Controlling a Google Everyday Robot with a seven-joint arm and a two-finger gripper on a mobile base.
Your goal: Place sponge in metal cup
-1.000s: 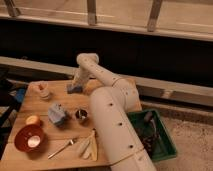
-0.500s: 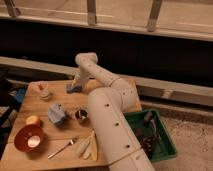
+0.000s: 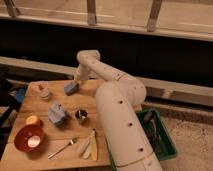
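Observation:
A blue sponge (image 3: 71,88) hangs in my gripper over the back of the wooden table (image 3: 65,132), left of the arm. My gripper (image 3: 76,81) is right over the sponge's far right end and holds it. The metal cup (image 3: 81,115) stands upright near the middle of the table, a short way in front of the sponge and well apart from the gripper. The white arm (image 3: 117,107) reaches from the lower right across the table's right side.
A blue-grey object (image 3: 56,114) lies left of the cup. An orange fruit (image 3: 33,120) and a red bowl (image 3: 29,138) sit front left. A spoon (image 3: 62,148) and pale yellow pieces (image 3: 89,146) lie in front. A small cup (image 3: 44,90) stands back left. A green bin (image 3: 162,137) sits right.
The gripper has closed on the sponge at the back of the table and lifted it slightly. Nothing else on the table has moved.

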